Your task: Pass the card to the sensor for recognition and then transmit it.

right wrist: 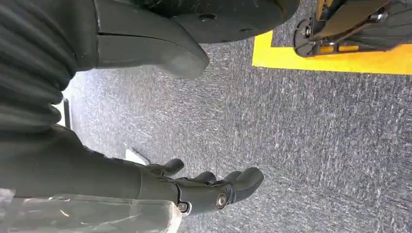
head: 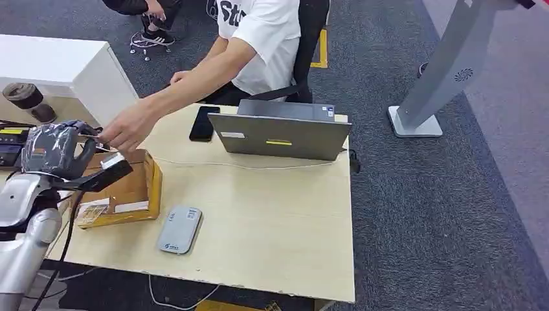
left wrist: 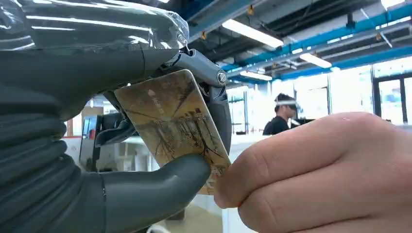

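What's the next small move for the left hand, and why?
Probably let go of the card. The left hand pinches the yellowish illustrated card between its grey thumb and darker fingers, and the person's hand already grips the card's free corner. In the head view both hands meet over the wooden tray, so this looks like the handover.

Head view high over table (head: 272, 214); left wrist close on card (left wrist: 175, 126); right wrist floorward.
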`<control>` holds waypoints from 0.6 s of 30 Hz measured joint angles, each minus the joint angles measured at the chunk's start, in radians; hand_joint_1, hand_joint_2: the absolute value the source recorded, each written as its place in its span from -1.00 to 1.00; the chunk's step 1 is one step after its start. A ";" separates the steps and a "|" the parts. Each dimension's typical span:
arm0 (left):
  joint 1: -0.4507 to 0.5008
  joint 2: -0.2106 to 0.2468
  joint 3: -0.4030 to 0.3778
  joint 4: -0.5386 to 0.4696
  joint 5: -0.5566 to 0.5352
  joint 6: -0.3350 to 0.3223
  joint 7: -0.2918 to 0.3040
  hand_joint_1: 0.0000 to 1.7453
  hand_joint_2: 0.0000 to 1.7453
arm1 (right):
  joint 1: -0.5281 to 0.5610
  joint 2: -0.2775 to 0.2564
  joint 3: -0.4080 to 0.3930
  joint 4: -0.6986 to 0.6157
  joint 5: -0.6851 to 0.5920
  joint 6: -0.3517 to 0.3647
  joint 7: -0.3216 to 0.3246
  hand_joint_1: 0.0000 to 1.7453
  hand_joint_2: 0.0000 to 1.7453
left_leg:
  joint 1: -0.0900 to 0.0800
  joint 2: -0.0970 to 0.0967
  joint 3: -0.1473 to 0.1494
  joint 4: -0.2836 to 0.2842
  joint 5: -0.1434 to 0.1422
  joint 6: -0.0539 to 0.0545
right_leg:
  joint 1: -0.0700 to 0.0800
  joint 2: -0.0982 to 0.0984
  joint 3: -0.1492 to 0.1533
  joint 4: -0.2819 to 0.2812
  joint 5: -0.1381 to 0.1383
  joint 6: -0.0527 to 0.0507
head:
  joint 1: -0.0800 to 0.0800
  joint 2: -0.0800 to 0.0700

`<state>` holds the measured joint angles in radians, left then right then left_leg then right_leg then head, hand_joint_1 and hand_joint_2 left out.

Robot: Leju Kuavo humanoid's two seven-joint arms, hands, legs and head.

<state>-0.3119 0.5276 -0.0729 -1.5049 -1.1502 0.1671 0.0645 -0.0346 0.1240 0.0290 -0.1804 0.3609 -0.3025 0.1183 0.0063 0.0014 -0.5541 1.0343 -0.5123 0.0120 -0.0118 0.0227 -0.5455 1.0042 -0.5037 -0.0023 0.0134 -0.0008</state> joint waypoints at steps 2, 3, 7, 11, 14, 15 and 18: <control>-0.017 0.001 0.000 0.003 -0.004 0.001 -0.001 1.00 1.00 | 0.000 0.000 0.000 0.000 0.002 0.001 0.000 -1.00 1.00 | 0.000 0.000 0.000 0.000 0.000 0.000 | 0.000 0.000 0.000 0.000 0.000 0.000 | 0.000 0.000; -0.023 0.001 0.000 0.005 -0.005 0.001 -0.001 1.00 1.00 | 0.000 0.000 0.000 0.000 0.002 0.001 0.000 -1.00 1.00 | 0.000 0.000 0.000 0.000 0.000 0.000 | 0.000 0.001 0.000 0.000 0.000 0.000 | 0.000 0.000; -0.032 0.001 0.000 0.010 -0.007 0.001 -0.002 1.00 1.00 | 0.000 0.000 -0.001 0.000 0.002 0.001 0.000 -1.00 1.00 | 0.000 0.004 0.000 0.000 0.000 0.000 | 0.000 0.004 -0.002 0.000 0.000 0.000 | 0.000 0.000; -0.041 0.001 0.000 0.016 -0.010 0.008 -0.002 1.00 1.00 | 0.000 0.000 -0.001 0.000 0.002 0.001 0.000 -1.00 1.00 | 0.000 0.004 0.000 0.000 0.000 0.000 | 0.000 0.004 -0.003 0.000 0.000 0.000 | 0.000 0.000; -0.063 -0.001 0.000 0.028 -0.009 0.010 -0.002 -0.62 1.00 | 0.000 0.000 -0.001 0.000 0.005 0.001 0.000 -1.00 1.00 | 0.000 0.005 -0.001 0.000 0.000 0.000 | 0.000 0.004 -0.003 0.000 0.000 0.000 | 0.000 0.000; -0.074 -0.003 0.000 0.034 -0.008 0.008 0.002 -1.00 1.00 | 0.000 0.000 -0.001 0.000 0.005 0.001 0.000 -1.00 1.00 | 0.000 0.005 -0.001 0.000 0.000 0.000 | 0.000 0.005 -0.003 0.000 0.000 0.000 | 0.000 0.000; -0.111 -0.010 0.000 0.065 -0.015 0.012 0.027 -1.00 1.00 | 0.000 0.000 -0.002 0.000 0.006 0.003 0.001 -1.00 1.00 | 0.000 0.002 -0.001 0.000 0.000 0.000 | 0.000 0.002 -0.003 0.000 0.000 0.000 | 0.000 0.000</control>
<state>-0.4232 0.5176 -0.0729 -1.4400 -1.1647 0.1793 0.0912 -0.0348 0.1240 0.0267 -0.1804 0.3670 -0.2994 0.1190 0.0064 0.0039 -0.5547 1.0341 -0.5125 0.0119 -0.0117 0.0249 -0.5483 1.0045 -0.5037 -0.0027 0.0130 -0.0008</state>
